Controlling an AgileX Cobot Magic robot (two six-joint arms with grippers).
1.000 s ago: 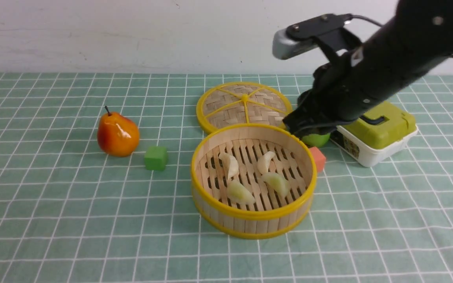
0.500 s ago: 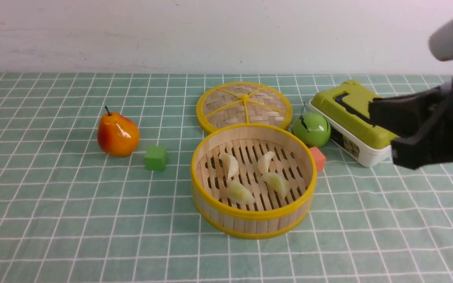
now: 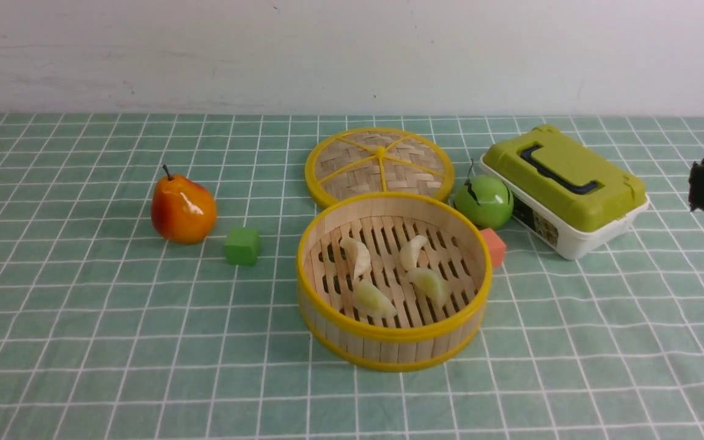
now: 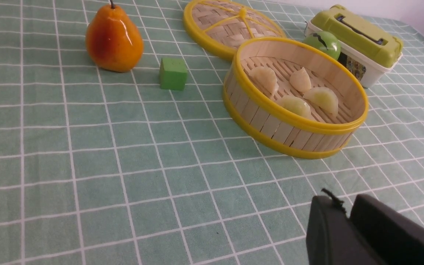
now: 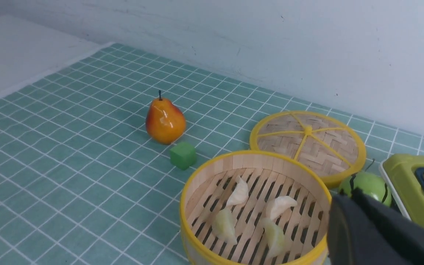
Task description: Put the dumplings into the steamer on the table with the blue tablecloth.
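Since all four dumplings (image 3: pixel 371 299) lie on the slatted floor of the steamer (image 3: pixel 388 335), in the middle of the frame on the blue tablecloth (image 3: pixel 83 318), the placing itself looks finished. No dumpling shows on the cloth in any view. The step in hand is probably only to bring the arms to rest.

To do this well, each arm should travel high and away from the yellow rim, so that the basket does not get pushed or tipped. On the right side of the frame there is more to avoid: the green apple (image 3: pixel 484 201) is just beside the steamer, the orange cube (image 3: pixel 494 246) touches or nearly touches its wall, and the green-lidded box (image 3: pixel 563 183) stands near them. A last look over the cloth for a missed dumpling would also be wise.

The right gripper (image 5: pixel 344 200) hangs above the table at the lower right of its wrist view. Its fingers are pressed together and carry nothing. In the front view only a dark end of it shows at the right edge, at mid height.

The left gripper (image 4: pixel 349 217) sits low at the lower right of its wrist view, well apart from the steamer. Its fingers stand close, with a thin slit between them and nothing inside. Whether they are fully closed cannot be told.
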